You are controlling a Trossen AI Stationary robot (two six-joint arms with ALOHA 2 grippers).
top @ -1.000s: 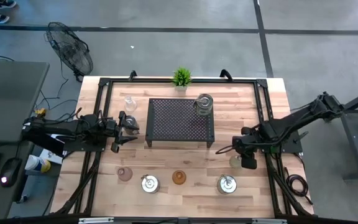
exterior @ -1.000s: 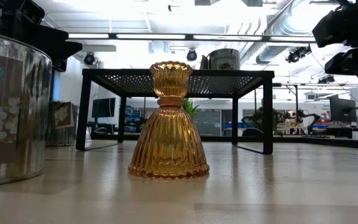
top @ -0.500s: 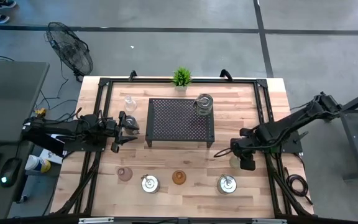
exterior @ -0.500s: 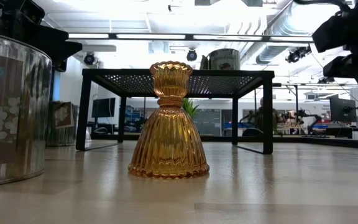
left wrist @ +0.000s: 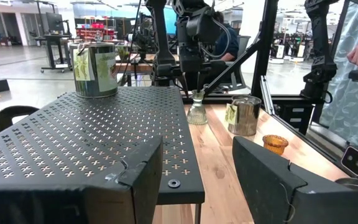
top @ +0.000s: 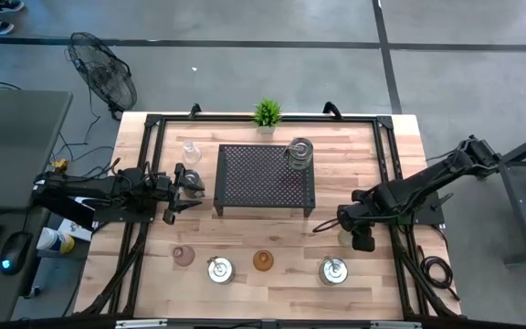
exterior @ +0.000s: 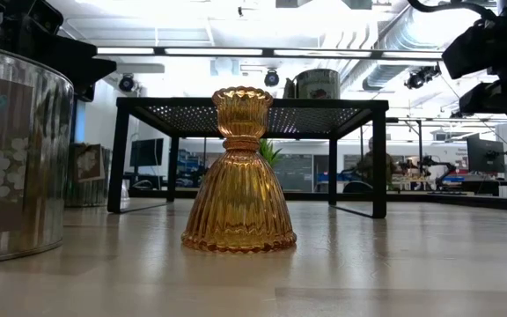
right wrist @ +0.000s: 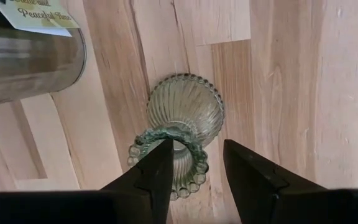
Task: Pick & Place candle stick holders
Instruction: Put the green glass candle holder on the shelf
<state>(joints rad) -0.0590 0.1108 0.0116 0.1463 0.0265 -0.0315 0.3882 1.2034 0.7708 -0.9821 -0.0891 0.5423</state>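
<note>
Greenish glass candle stick holder [right wrist: 180, 127]: upright on the wooden table [top: 272, 274], right of the black perforated rack [top: 265, 176], near a silver tin [right wrist: 30, 59]. Right gripper [right wrist: 194, 165]: directly above it, fingers parted either side of its scalloped rim, not clamped. Amber holder [exterior: 239, 173]: front row, between silver tins. Left gripper [top: 188, 187]: at the rack's left edge, jaws apart, holding nothing.
</note>
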